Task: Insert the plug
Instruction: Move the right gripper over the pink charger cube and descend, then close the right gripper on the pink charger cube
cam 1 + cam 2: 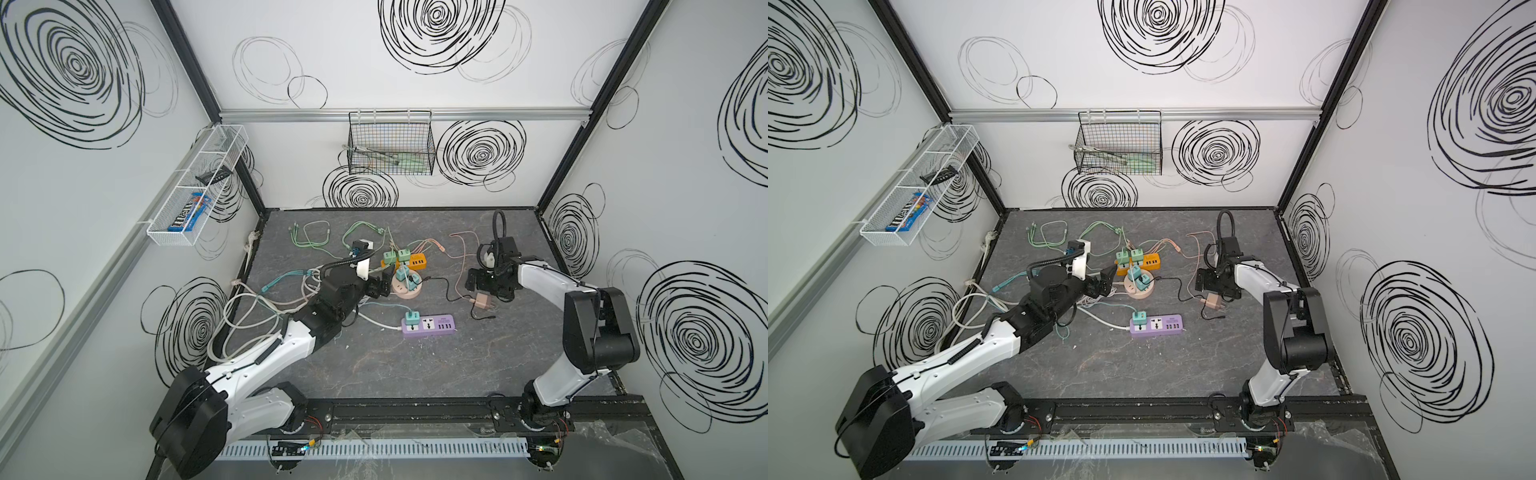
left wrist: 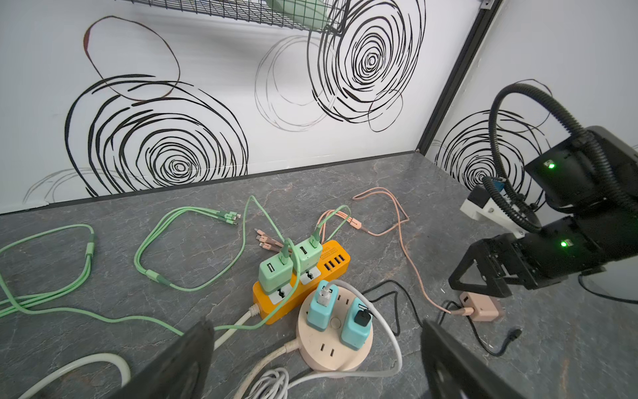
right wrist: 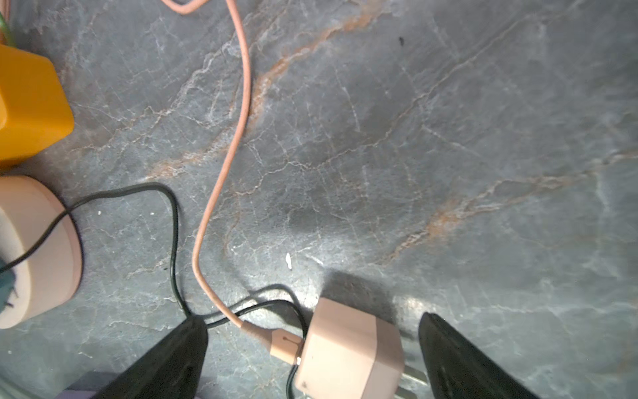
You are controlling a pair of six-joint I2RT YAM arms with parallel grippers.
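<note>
Right end effector (image 3: 310,323) spread wide and empty, straddling the pale-pink boxy plastic charger plug (image 3: 348,349).
It lies on the grey marbled counter (image 3: 414,138); likely light, rigid, slick, so pinch its flat sides.

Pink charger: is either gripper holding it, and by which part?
Nothing is held. The right gripper is open, straddling the pink charger but not closed on it; the left gripper is open and empty.

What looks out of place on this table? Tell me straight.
The pink charger lies loose on its side on the table, prongs bare, between the jaws of the open right gripper. The rest sit plugged into the orange strip, the round hub or the purple strip.
</note>
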